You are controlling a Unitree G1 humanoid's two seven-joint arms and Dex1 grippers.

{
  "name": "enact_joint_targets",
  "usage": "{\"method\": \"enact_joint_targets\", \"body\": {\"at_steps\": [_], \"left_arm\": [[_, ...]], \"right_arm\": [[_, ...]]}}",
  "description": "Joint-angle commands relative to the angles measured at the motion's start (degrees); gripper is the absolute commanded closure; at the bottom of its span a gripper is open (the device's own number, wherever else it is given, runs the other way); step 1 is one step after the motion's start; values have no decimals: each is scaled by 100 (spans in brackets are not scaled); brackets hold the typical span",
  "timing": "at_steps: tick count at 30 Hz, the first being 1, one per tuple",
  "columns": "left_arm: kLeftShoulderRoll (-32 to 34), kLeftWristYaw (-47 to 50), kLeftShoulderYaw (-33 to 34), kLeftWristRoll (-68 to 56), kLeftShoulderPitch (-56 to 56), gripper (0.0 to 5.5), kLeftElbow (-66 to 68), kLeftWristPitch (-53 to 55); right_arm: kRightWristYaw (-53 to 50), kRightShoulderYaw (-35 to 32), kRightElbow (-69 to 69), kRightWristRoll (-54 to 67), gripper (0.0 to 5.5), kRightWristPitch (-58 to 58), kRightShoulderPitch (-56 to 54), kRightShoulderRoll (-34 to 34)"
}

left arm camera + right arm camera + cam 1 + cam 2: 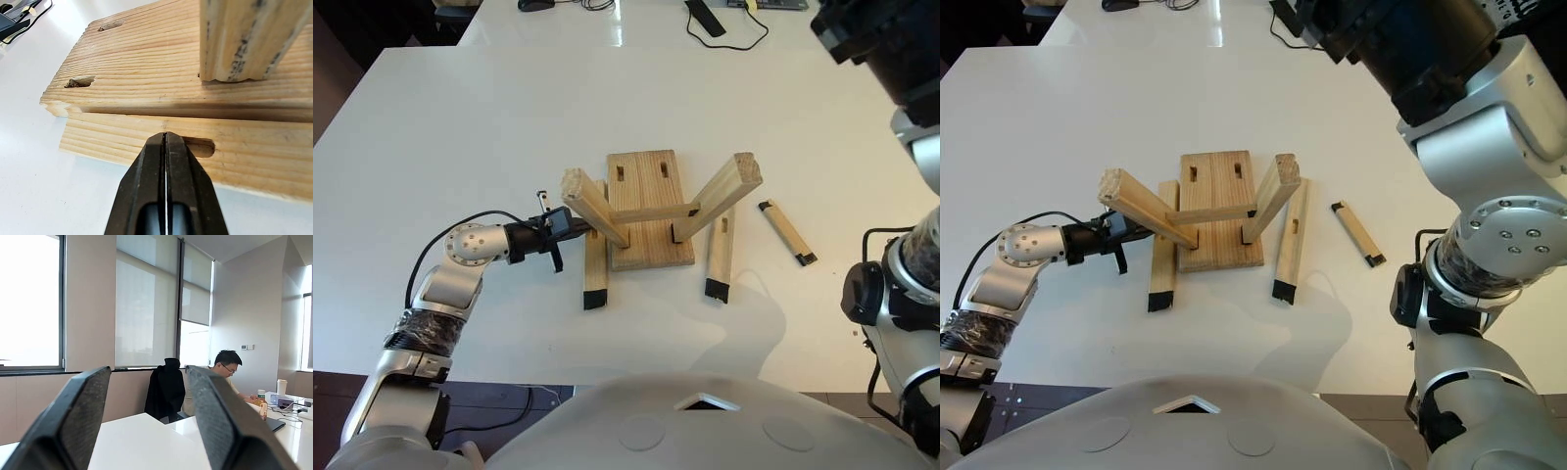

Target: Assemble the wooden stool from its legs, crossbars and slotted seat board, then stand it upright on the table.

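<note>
Wooden stool — half-built, inverted on its seat board on the table. Rigid, light, joints likely loose: best taken low on a leg. Left end effector pinched closed beside the seat board; right end effector spread wide.

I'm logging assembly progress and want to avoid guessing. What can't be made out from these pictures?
- Head views: whether the standing legs sit fully in the seat board; the joints show only from outside.
- Left wrist view: the shut left gripper covers part of the lying leg and its slot; the top edge cuts off a standing leg.
- Right wrist view: the open right gripper points away from the table, so where it hangs is unknown.
</note>
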Motion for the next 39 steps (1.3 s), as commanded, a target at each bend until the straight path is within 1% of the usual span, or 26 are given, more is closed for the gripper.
{"method": "enact_joint_targets", "body": {"at_steps": [1, 2, 3, 5, 10, 18, 20, 21, 23, 24, 26, 27, 28, 29, 30, 32, 35, 39], "left_arm": [[83, -155, -169, 206, 93, 550, 73, 131], [86, -197, -201, 205, 82, 550, 63, 132], [93, -232, -228, 209, 71, 550, 61, 128], [107, -260, -248, 220, 58, 550, 64, 125], [118, -222, -240, 247, 107, 550, 77, 130], [114, -140, -265, 295, 194, 550, 57, 136], [120, -126, -273, 312, 204, 550, 83, 119], [123, -126, -279, 316, 209, 550, 89, 116], [124, -155, -313, 321, 172, 550, 110, 107], [125, -166, -327, 319, 158, 550, 116, 104], [123, -201, -363, 318, 105, 550, 145, 94], [122, -213, -375, 317, 88, 550, 156, 90], [124, -226, -384, 315, 77, 550, 161, 86], [124, -243, -395, 314, 60, 550, 171, 80], [122, -258, -407, 314, 37, 550, 187, 72], [125, -261, -413, 305, 29, 550, 185, 77], [120, -248, -417, 308, 47, 550, 183, 65], [98, -165, -409, 331, 174, 550, 100, 83]], "right_arm": [[535, 1645, 130, -1565, 268, -438, 2022, 84], [728, 2109, 303, -2029, 268, -651, 2495, 18], [908, 2432, 413, -2390, 268, -830, 2806, -35], [1088, 2547, 475, -2589, 268, -1005, 2894, 24], [995, 1800, 424, -2061, 268, -1033, 1781, 272], [298, 515, 299, -387, 268, -659, -94, 85], [175, 332, 232, 45, 268, -682, -263, 32], [202, 342, 161, 151, 268, -682, -127, 27], [375, 632, 33, -124, 268, -631, 525, 5], [497, 908, 54, -384, 268, -647, 977, 46], [810, 1830, 441, -1261, 268, -874, 2050, 124], [970, 2275, 645, -1697, 268, -1010, 2410, 116], [1121, 2641, 830, -2040, 268, -1120, 2627, 122], [1207, 2833, 934, -2274, 268, -1197, 2708, 158], [1249, 2873, 973, -2384, 268, -1248, 2658, 211], [1241, 2587, 942, -2282, 268, -1296, 2271, 343], [1025, 1859, 760, -1803, 268, -1238, 1572, 421], [729, 785, 650, -939, 268, -1142, 731, 216]]}}
